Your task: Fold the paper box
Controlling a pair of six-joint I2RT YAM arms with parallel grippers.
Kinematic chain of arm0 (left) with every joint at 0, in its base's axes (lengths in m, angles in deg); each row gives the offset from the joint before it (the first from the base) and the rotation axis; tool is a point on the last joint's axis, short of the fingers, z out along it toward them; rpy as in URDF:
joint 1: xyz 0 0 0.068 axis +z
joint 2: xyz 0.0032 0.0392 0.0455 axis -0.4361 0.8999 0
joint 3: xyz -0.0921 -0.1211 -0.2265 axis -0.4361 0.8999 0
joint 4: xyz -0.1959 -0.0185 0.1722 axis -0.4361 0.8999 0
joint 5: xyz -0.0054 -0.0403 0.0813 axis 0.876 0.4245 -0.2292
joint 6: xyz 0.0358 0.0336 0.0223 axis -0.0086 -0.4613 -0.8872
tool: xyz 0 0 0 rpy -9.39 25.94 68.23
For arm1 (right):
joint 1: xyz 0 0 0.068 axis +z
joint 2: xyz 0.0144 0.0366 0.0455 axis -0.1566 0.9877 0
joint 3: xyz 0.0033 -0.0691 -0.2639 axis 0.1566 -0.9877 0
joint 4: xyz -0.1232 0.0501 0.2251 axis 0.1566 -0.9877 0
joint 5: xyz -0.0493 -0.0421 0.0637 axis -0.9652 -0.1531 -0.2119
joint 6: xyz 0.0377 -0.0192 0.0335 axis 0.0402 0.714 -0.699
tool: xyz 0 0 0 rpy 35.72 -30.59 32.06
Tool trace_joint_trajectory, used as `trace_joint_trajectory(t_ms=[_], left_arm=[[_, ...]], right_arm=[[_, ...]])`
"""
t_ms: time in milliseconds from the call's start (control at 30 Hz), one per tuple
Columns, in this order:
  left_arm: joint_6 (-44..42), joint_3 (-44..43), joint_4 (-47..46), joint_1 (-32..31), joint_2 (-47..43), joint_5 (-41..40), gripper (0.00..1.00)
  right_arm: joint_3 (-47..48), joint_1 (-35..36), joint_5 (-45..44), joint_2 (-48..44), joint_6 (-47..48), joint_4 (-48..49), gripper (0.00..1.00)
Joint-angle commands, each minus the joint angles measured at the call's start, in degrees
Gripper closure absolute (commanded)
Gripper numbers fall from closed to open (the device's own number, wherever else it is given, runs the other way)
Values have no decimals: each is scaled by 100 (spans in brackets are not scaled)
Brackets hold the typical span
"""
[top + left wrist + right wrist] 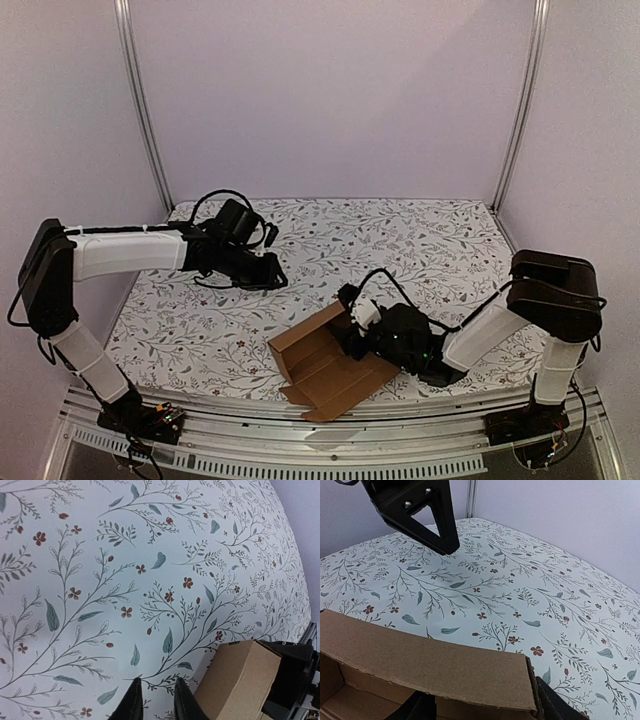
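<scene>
Paper box (325,362) at near edge of table (220,408), broad floral cloth (400,240) beyond.

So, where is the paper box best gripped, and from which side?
Probably the upright wall of the paper box, by its top edge, from the right arm's side: it stands thin and free, so the right fingers fit on both faces. The near flap lies flat.

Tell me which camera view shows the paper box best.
The top external view: the whole paper box shows there, partly folded, open side up. The left wrist view catches only one corner at its lower right. The right wrist view shows just one wall and part of the inside, close up.
</scene>
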Motion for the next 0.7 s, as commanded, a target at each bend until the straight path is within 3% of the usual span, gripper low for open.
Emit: trace_joint_trajectory(t_ms=[0, 200, 533, 667], left_arm=[[-138, -147, 197, 75, -112, -73, 79], [-204, -209, 249, 75, -116, -134, 79], [-236, -176, 231, 75, -113, -91, 79], [-259, -149, 232, 75, -148, -97, 79]], right_arm=[[-99, -25, -24, -332, 53, -531, 36], [47, -31, -134, -747, 390, -1259, 29], [440, -32, -1053, -912, 914, -2310, 2], [593, -37, -1322, -986, 1288, -2660, 1]])
